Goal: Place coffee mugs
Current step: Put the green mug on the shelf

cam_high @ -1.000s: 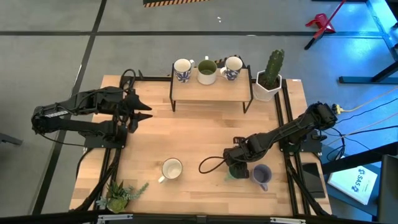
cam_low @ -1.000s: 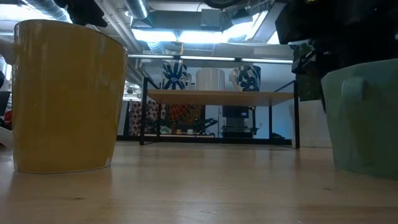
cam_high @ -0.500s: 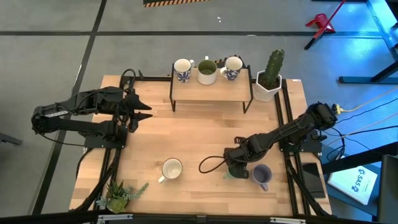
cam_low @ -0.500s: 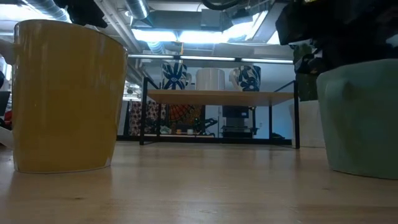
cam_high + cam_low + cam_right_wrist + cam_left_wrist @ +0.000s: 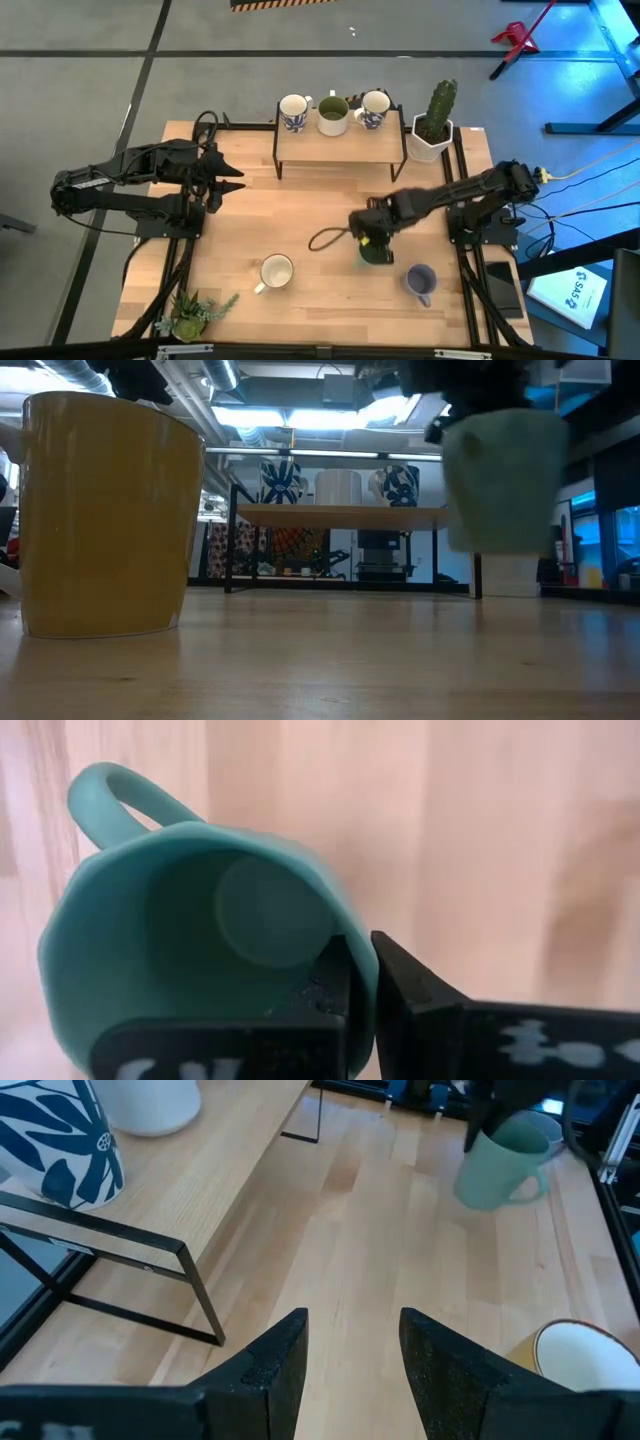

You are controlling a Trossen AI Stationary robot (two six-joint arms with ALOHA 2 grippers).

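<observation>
Right gripper (image 5: 358, 982): over the middle-right of the table, its two dark fingers pinching the rim of the teal green ceramic mug (image 5: 200, 920), one finger inside the cup and one outside.
Teal green mug: held clear of the light wooden tabletop (image 5: 300, 215); the low view shows open air under its base (image 5: 500, 480), and the left wrist view shows it hanging tilted (image 5: 497, 1158).
Left gripper (image 5: 348, 1342): waiting over the table's left side, fingers parted with nothing between them, pointing toward the shelf.
Pale yellow ceramic mug (image 5: 275, 272): upright on the table near the front edge, well apart from the teal one.
Lavender ceramic mug (image 5: 420, 282): upright on the table at front right, near the held mug but not touching it.
Black-framed wooden shelf (image 5: 340, 145): at the back of the table, carrying three mugs in a row.
Shelf row: a white mug with blue pattern (image 5: 294, 111), a white mug with an olive green inside (image 5: 333, 115) in the middle, a second blue-patterned white mug (image 5: 374, 108).
Cactus in a white pot (image 5: 434, 125): just beside the shelf's right end.
Small green plant (image 5: 195, 313): at the front left corner.
</observation>
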